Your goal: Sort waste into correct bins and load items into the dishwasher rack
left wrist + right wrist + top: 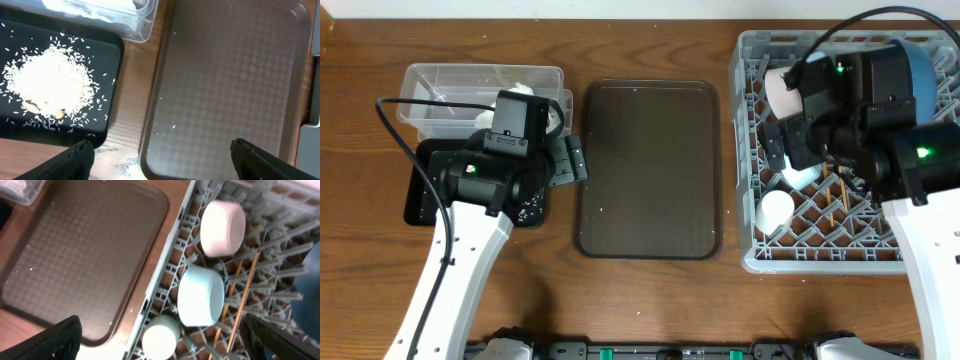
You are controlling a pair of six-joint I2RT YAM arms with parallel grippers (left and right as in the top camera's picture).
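- My left gripper [165, 162] hangs over the wood between the two trays. Its jaws are spread wide, one tip at each lower corner of the left wrist view, and there is nothing in them.
- My right gripper [165, 342] hovers over the near left part of the dishwasher rack [752, 150]. Its jaws are just as wide and just as empty.
- Nearest me in the rack is the small white cup [161, 336], close to the left wall. I cannot tell which way its mouth faces.
- Just past the cup, the light blue bowl [201, 296] lies on its side among the pegs.
- The chopsticks [241, 292] lie side by side on the lattice floor, right beside that bowl.
- Further back, the pink bowl [222, 227] is also tipped on its side.
- The dark blue bowl [925, 70] sits in the far right corner, half hidden by my arm.
- On the left, the black tray [107, 60] holds the rice scraps [47, 82] in a loose heap, with stray grains and a few tan bits around it.
- The brown serving tray [648, 170] lies between the black tray and the rack, with only a few specks on it.
- Farthest on the left, the clear tub [430, 85] touches the black tray's back edge and has the white tissue [525, 90] inside.
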